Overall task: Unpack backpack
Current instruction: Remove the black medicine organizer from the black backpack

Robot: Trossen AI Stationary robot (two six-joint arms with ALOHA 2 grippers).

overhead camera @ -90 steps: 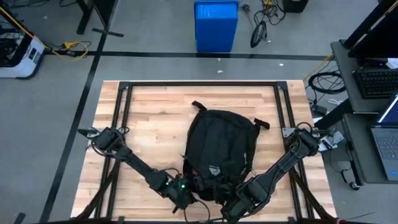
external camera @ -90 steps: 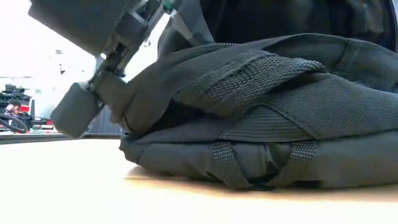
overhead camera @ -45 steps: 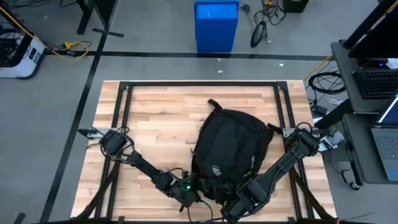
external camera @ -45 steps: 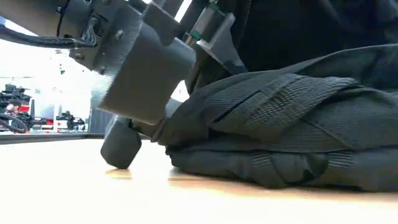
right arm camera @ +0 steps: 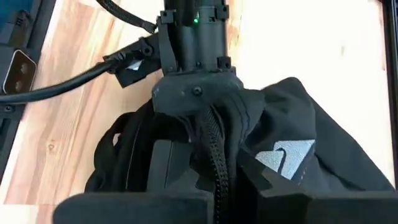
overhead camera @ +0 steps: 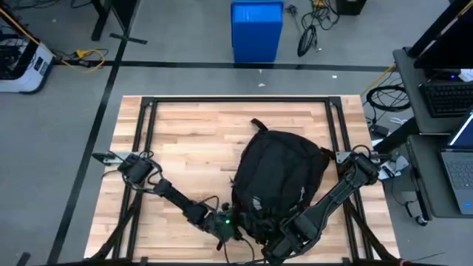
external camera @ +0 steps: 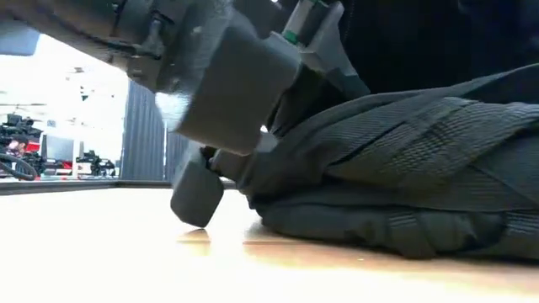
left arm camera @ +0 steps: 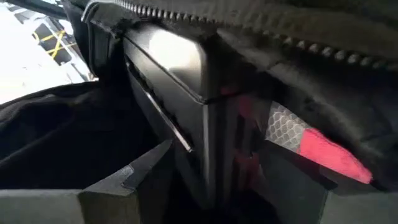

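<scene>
black backpack [overhead camera: 279,177], white logo patch

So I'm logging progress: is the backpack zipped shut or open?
Open. In the left wrist view the backpack shows parted zipper teeth, with a dark flat item and something red inside. The left hand is at its opening.

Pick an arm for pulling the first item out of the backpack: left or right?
Left, probably. Its end effector is at the backpack opening, and its wrist view looks straight at a dark boxy item inside. The right end effector sits at the bag's near edge.
</scene>
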